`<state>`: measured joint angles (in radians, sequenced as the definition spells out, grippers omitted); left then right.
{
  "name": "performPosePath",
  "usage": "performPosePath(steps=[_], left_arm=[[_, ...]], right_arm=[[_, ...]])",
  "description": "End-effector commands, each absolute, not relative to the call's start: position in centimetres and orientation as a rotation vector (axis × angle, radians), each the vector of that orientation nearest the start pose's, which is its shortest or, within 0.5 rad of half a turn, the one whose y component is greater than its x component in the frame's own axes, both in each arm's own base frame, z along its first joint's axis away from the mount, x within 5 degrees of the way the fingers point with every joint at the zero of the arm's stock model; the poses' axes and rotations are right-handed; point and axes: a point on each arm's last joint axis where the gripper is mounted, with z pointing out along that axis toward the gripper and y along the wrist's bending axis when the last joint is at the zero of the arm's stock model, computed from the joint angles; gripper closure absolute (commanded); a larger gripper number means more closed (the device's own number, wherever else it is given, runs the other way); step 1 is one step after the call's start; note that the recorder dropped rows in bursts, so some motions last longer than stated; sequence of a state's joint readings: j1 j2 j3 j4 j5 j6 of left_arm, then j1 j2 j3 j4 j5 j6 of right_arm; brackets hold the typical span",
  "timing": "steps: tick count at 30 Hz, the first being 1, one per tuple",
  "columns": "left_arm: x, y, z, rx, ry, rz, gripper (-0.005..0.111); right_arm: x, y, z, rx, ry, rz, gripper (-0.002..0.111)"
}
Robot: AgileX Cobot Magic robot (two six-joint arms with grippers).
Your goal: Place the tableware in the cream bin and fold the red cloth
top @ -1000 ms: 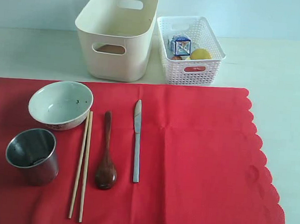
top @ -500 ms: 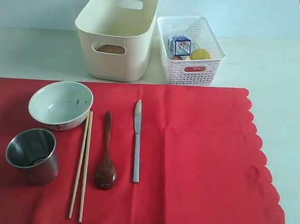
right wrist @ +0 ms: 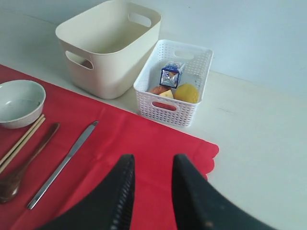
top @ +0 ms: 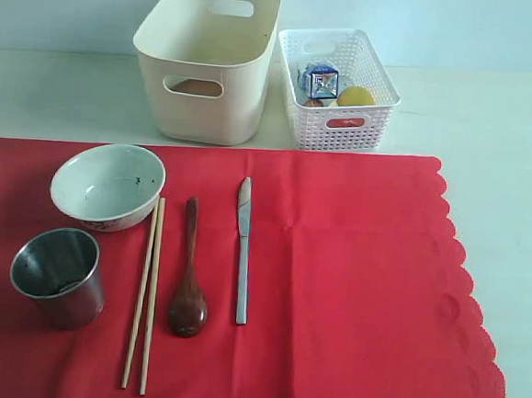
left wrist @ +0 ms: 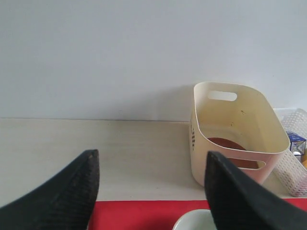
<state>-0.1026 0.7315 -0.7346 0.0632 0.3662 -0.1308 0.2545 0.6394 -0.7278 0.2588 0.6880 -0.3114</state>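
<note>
Plate (left wrist: 230,148) alone sits in the cream bin (top: 199,111), far back; bowl (top: 108,185), cup (top: 57,275), chopsticks (top: 145,291), spoon (top: 188,285) and knife (top: 242,252) lie on the flat, unfolded red cloth (top: 351,289), near left. Left gripper (left wrist: 151,158) spread wide, right gripper (right wrist: 153,158) narrowly parted, both empty

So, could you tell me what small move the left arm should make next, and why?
I would probably lower the left pincer toward the rim of the bowl. Its jaws stand wide open and empty, the bowl lies just ahead of it on the red cloth, and the cream bin beyond shows just the brown plate inside, so there looks to be room.
</note>
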Motion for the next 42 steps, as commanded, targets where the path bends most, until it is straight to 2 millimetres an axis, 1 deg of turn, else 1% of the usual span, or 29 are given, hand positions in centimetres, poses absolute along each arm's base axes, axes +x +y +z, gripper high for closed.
performPosePath(steps=[1,8,11,14,20,34,38,42], left_arm=[[15.1,-1.4,36.4,0.020,1.834,-0.103,0.045],[15.1,-1.4,36.4,0.020,1.834,-0.103,0.045],[15.1,-1.4,36.4,0.020,1.834,-0.103,0.045],[15.1,-1.4,36.4,0.020,1.834,-0.103,0.045],[15.1,-1.4,36.4,0.020,1.832,-0.103,0.045],[15.1,-1.4,36.2,0.009,1.845,-0.112,0.045],[15.7,-1.6,35.9,-0.003,1.866,-0.131,0.045],[16.8,-2.0,35.1,-0.054,1.921,-0.202,0.045]], right_arm=[[9.8,3.9,33.8,-0.450,1.938,0.239,0.081],[8.3,3.3,32.7,-0.414,1.831,0.224,0.081],[8.1,3.2,32.0,-0.399,1.805,0.219,0.081],[8.1,3.1,31.8,-0.385,1.776,0.214,0.081],[8.2,3.0,32.1,-0.374,1.740,0.204,0.081],[8.0,3.1,32.1,-0.367,1.750,0.228,0.081],[7.9,3.1,32.1,-0.366,1.744,0.228,0.081],[7.4,2.9,32.4,-0.362,1.715,0.228,0.081]])
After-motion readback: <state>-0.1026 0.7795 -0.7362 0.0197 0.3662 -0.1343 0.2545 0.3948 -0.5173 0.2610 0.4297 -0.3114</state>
